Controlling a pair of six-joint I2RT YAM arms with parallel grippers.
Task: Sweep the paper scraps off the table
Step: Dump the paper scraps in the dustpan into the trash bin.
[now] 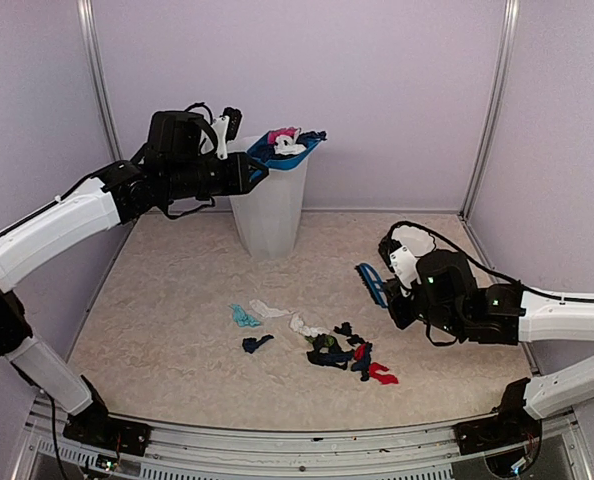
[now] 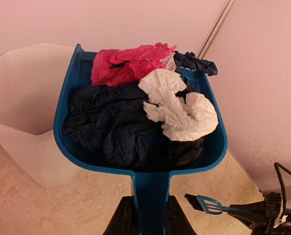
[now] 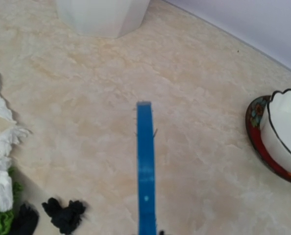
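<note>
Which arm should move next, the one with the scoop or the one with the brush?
Left, I think. The left tool holds the full dustpan at the top of the white bin, so it only needs to tip the paper scraps in. The right tool just holds the brush.

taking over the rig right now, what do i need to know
Left gripper: shut on the dustpan handle, pan raised over the bin and loaded with paper scraps.
Right gripper: shut on the brush, just right of the leftover pile on the table.
Done: one load collected, not yet tipped.
Left: tip it into the bin, then sweep up the leftover pile.
</note>
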